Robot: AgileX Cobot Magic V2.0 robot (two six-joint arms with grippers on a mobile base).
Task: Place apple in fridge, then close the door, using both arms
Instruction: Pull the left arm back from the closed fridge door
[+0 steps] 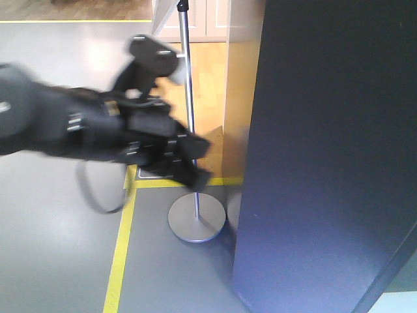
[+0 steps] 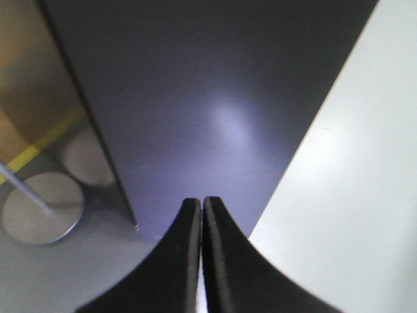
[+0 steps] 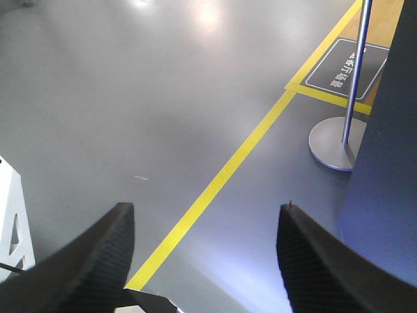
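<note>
While a blurred black arm (image 1: 98,130) reaches in from the left edge of the front view, the fridge (image 1: 326,163) fills the right side, a tall dark grey face standing on the grey floor (image 3: 117,98). Which arm this is cannot be told. The left gripper (image 2: 202,203) has its fingers pressed together, tips pointing at that dark face. The right gripper (image 3: 205,212) is spread wide over a yellow line (image 3: 215,186) on the floor. A metal stand (image 1: 197,222) with a round base sits just beside the fridge's left edge.
</note>
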